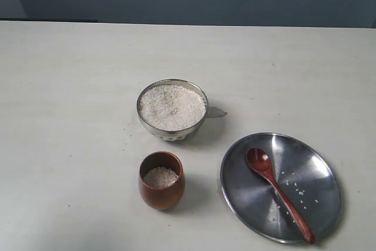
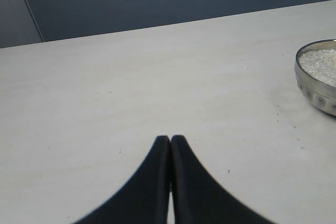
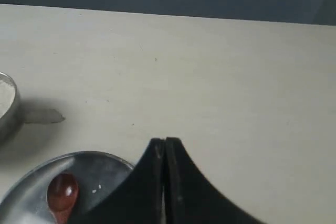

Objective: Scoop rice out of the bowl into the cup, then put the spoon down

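Exterior view: spoon, possibly past plate

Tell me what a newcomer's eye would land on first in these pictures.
The steel bowl, filled with white rice, sits mid-table. Nearer the exterior camera stands the wooden cup with a little rice inside. To its right in that view the wooden spoon lies on a steel plate among a few loose grains. The left gripper and right gripper are both shut and empty.

Pale table with steel bowl, wooden cup and flat steel plate.
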Tool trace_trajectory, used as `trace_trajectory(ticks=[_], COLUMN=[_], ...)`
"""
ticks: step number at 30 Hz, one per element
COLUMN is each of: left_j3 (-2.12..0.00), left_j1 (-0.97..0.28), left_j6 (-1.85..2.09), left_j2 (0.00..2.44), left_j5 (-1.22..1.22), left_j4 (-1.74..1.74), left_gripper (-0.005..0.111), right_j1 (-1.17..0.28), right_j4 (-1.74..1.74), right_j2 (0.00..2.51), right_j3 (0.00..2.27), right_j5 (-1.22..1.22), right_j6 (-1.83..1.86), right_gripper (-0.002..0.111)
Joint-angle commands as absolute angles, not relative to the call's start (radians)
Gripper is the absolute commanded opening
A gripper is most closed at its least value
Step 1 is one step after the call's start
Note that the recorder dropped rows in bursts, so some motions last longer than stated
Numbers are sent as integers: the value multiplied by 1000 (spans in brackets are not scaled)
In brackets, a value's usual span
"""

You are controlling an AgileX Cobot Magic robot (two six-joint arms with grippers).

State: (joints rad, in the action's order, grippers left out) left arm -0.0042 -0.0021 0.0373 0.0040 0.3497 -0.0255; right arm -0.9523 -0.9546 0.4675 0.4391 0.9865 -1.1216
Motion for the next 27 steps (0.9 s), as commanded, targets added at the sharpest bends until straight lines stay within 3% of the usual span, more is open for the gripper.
trace_trajectory(ticks=[1, 21, 24, 27], left_j3=[0, 0, 0, 0], left_j1=[-4, -4, -4, -4], left_j6=[38, 38, 38, 38], left_j2=[0, 0, 0, 0], left_j5=[339, 337, 337, 337], left_j4=[-28, -28, -28, -28], left_gripper=[1, 1, 1, 1], right_j1=[-947, -945, -875, -704], right_j4=[-962, -982, -997, -993], right_j2=[405, 376, 338, 285], right_j3=[444, 444, 440, 380], right_j5=[1011, 1062, 904, 527], right_j6=[-1018, -1022, -1132, -993], right_gripper=[0, 0, 0, 0])
